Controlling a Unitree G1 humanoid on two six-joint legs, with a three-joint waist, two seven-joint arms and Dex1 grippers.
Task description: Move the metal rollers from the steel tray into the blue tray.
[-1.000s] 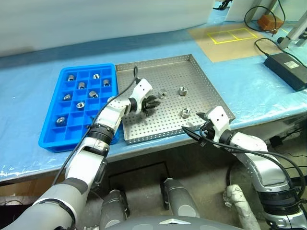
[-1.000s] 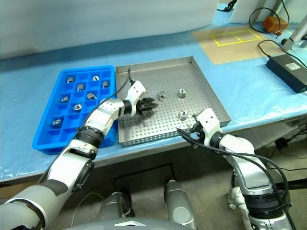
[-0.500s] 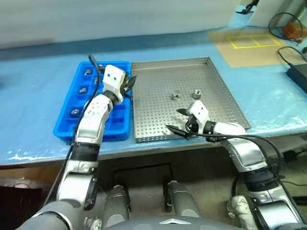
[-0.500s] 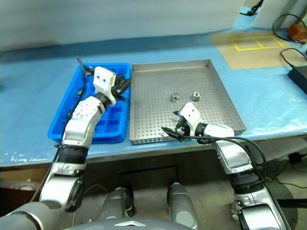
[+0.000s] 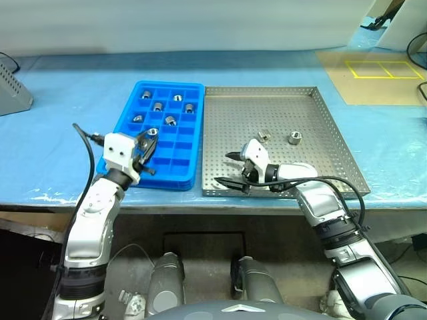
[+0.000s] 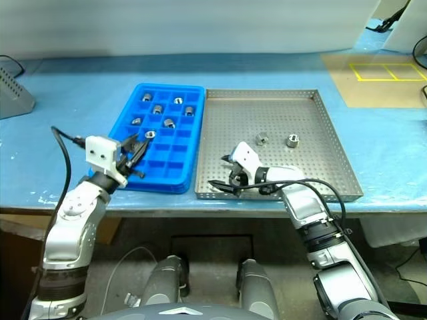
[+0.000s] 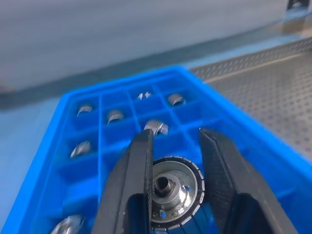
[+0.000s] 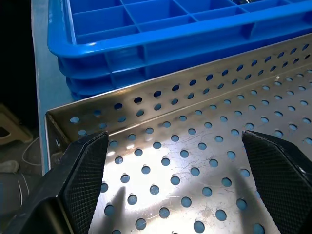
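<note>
The blue tray lies left of the steel tray, and several metal rollers sit in its far compartments. Two rollers lie on the steel tray's perforated floor. My left gripper hovers at the blue tray's near left corner. In the left wrist view it is shut on a shiny roller, seen end-on between the fingers. My right gripper is wide open over the steel tray's near left part with nothing between its fingers.
The trays rest on a table covered in blue sheet, close to its front edge. A grey box stands at the far left. A tan board with yellow lines lies at the back right.
The camera has swung left. My left gripper carried its roller from the steel tray to the blue tray's near left corner. The right gripper slid left along the steel tray's front, still open.
</note>
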